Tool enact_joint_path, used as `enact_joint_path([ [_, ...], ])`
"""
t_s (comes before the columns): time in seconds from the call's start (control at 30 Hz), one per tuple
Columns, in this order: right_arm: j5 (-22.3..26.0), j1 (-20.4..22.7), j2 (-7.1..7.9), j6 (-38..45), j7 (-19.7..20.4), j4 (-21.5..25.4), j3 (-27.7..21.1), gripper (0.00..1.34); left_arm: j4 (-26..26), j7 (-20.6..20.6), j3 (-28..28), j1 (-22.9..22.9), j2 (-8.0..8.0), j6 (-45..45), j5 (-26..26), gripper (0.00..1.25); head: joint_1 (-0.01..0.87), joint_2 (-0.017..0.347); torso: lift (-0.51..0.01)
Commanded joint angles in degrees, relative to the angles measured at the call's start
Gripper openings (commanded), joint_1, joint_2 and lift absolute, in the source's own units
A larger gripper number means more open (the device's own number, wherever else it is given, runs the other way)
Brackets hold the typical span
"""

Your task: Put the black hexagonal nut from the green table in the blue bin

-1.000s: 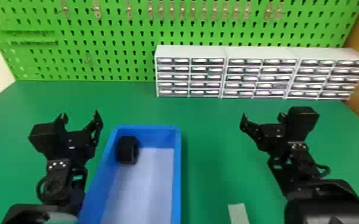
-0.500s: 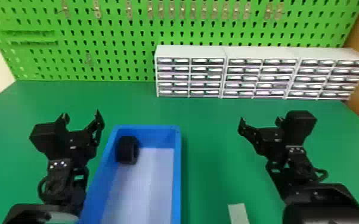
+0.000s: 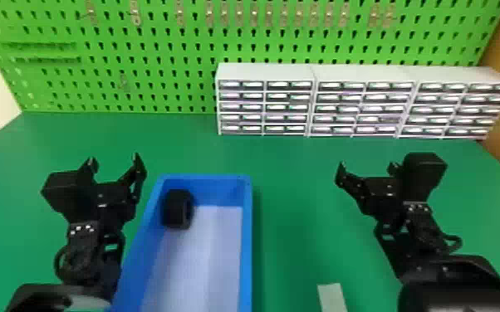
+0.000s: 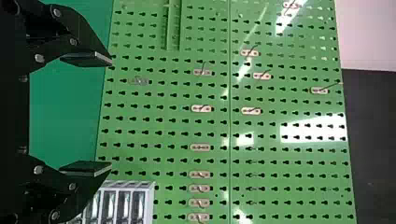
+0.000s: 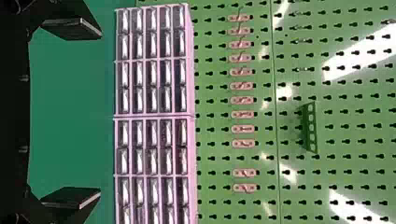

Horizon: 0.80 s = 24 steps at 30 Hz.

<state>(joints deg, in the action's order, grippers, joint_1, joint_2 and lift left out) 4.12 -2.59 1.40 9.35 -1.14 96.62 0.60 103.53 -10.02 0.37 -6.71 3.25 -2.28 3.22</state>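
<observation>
The black hexagonal nut (image 3: 177, 208) lies inside the blue bin (image 3: 246, 249), against its wall at the far left corner. To the left of the bin, in the head view, my left gripper (image 3: 114, 159) is held above the green table (image 3: 295, 199), its fingers spread. My right gripper (image 3: 366, 166) is over the table to the right of the bin. In the left wrist view, the left gripper (image 4: 111, 114) has nothing between its fingers. The right wrist view has the right gripper (image 5: 101, 115) open as well, holding nothing.
White drawer cabinets (image 3: 265, 72) stand at the back of the table before a green pegboard (image 3: 170, 83) with metal hooks. A pale strip (image 3: 332, 296) lies near the front edge, between the bin and my right arm.
My right gripper has shifted slightly right in the head view. The left arm has hardly moved, and the nut and bin have stayed where they were.
</observation>
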Motion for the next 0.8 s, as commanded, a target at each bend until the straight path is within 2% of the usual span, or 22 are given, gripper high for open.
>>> enact_joint_path([
  [0.0, 0.0, 0.3, -0.08, 0.2, 0.0, 0.3, -0.4, 1.22, -0.1, 0.0, -0.3, 0.3, 0.0, 0.0, 0.1, 0.79, 0.657, 0.057, -0.095],
  [0.77, 0.0, 0.7, -0.08, 0.9, 0.0, 1.0, -0.8, 1.22, -0.3, -0.2, -0.6, 0.5, 0.0, -0.1, 0.6, 0.79, 0.657, 0.057, -0.095],
])
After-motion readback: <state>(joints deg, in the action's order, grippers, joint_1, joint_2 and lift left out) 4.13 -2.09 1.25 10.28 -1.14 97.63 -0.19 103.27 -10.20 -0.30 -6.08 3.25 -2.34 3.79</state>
